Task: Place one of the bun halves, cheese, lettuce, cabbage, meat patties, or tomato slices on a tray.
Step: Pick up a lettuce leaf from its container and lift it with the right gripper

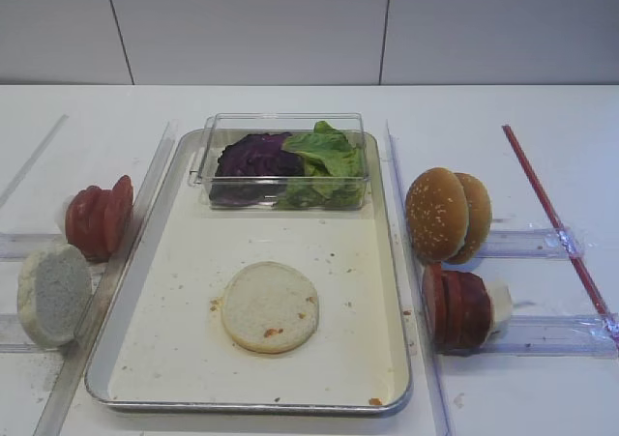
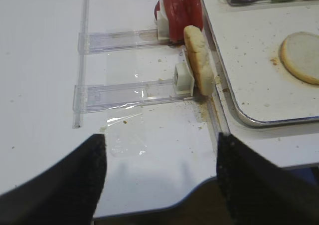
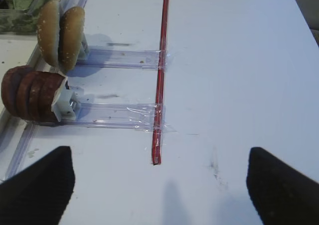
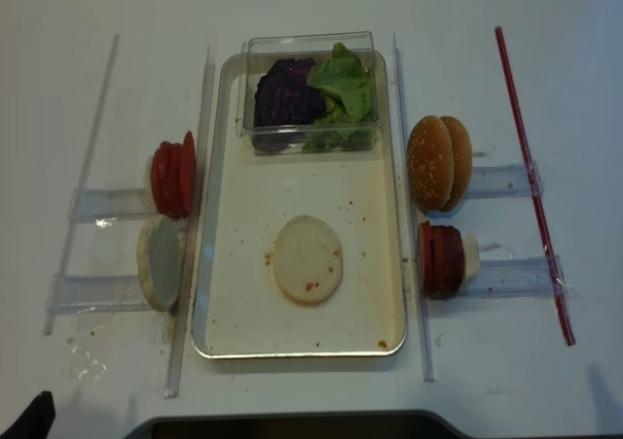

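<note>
The metal tray [image 1: 184, 291] holds one pale bun half [image 1: 270, 306] lying flat near its middle. A clear box at its far end contains purple cabbage [image 1: 253, 156] and green lettuce [image 1: 329, 154]. Right of the tray, sesame bun halves [image 1: 440, 214] and meat patties [image 1: 456, 307] stand on edge. To its left stand tomato slices [image 1: 97, 218] and another pale bun half [image 1: 53, 293]. No cheese is in view. My left gripper [image 2: 159, 185] hangs open over the table's front edge, left of the tray. My right gripper [image 3: 159, 190] is open and empty over bare table, right of the patties [image 3: 30, 93].
Clear plastic racks [image 1: 542, 243] and long rails [image 1: 411, 262] flank the tray. A red strip [image 1: 556, 228] runs along the far right. The table's front edge [image 2: 164, 207] lies just beneath the left gripper.
</note>
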Tool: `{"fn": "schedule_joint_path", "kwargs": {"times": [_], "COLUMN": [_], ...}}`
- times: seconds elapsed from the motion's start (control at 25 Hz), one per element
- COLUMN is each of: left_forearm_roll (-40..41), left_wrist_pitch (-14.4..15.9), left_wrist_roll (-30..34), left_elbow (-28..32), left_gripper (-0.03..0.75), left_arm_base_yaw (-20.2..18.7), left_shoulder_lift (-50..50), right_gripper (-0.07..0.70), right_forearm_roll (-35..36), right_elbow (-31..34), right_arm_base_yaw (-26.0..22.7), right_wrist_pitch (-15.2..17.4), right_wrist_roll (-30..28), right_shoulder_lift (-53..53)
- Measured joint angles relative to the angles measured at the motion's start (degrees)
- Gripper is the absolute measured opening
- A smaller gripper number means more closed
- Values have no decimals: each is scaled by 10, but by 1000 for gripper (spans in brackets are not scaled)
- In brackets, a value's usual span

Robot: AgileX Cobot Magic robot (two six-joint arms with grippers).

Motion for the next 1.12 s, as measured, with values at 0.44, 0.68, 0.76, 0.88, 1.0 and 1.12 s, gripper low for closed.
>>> {"fn": "schedule_joint_path", "kwargs": {"times": [0.44, 0.68, 0.76, 0.88, 1.0, 1.12], "left_forearm_roll": [0, 0, 0, 0, 0, 0], "left_wrist_pitch": [0, 0, 0, 0, 0, 0], "left_wrist_roll": [0, 0, 0, 0, 0, 0], "left_elbow": [0, 0, 0, 0, 0, 0], "left_gripper": [436, 436, 436, 436, 436, 436], "left_arm_base_yaw": [0, 0, 0, 0, 0, 0], "left_shoulder_lift": [0, 0, 0, 0, 0, 0], "right_gripper": [697, 697, 697, 697, 699, 699], "right_forearm_roll": [0, 0, 0, 0, -1, -3], "right_elbow": [0, 0, 0, 0, 0, 0], "right_arm_base_yaw": [0, 0, 0, 0, 0, 0], "right_wrist_pitch": [0, 0, 0, 0, 0, 0], "right_wrist_roll": [0, 0, 0, 0, -3, -11], "right_shoulder_lift": [0, 0, 0, 0, 0, 0]}}
